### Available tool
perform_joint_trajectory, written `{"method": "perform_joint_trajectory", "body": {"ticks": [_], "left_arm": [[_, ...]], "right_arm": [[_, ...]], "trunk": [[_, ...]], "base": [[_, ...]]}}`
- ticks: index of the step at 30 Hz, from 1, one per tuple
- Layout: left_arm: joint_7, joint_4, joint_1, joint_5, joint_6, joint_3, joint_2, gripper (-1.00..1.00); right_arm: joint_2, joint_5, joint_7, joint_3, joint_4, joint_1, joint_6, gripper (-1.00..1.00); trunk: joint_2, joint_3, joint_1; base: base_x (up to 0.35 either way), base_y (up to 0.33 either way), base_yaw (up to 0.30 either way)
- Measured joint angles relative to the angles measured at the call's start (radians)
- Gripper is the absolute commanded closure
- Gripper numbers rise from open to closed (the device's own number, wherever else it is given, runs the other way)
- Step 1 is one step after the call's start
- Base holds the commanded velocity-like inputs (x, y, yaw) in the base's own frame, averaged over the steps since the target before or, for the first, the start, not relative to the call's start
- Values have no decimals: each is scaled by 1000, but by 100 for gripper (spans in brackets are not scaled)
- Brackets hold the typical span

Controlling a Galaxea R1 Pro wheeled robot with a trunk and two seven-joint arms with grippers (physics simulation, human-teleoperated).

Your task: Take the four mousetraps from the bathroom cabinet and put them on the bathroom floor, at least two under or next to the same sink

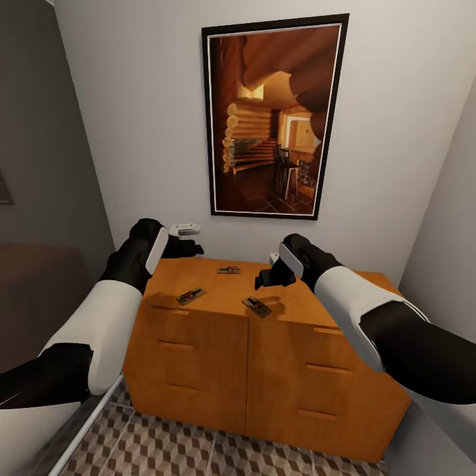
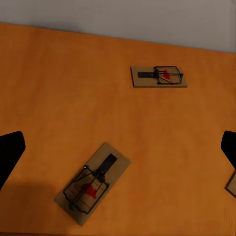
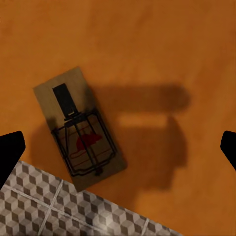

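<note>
Right gripper [image 3: 118, 147] fingers spread wide above a flat brown wooden mousetrap [image 3: 78, 128] on smooth orange-brown cabinet top [image 3: 162, 44]; left gripper [image 2: 118, 147] likewise wide.

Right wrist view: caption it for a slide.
Open right gripper hovering over a mousetrap at the cabinet top's front edge.

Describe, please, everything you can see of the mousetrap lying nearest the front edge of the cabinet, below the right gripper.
The mousetrap is a small flat rectangular plate of pale brown wood. It carries a dark wire frame, a black bar toward one end and a red mark under the wire. It lies flat on the orange-brown cabinet top, turned at an angle, one short end close to the front edge, with the tiled floor below. The right gripper hangs open above it, not touching; its shadow falls beside the trap.
</note>
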Motion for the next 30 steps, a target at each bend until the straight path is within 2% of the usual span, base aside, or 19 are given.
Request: {"method": "perform_joint_trajectory", "body": {"ticks": [8, 14, 30], "left_arm": [[0, 0, 0, -1, 0, 0, -1, -100], [0, 0, 0, 0, 0, 0, -1, -100], [0, 1, 0, 0, 0, 0, -1, -100]], "right_arm": [[7, -8, 0, 0, 2, 0, 0, -100], [44, -12, 1, 2, 2, 1, 0, -100], [44, -7, 7, 3, 3, 1, 0, -100]], "trunk": [[0, 0, 0], [0, 0, 0], [0, 0, 0]], "base": [[0, 0, 0], [0, 0, 0], [15, 0, 0]]}}
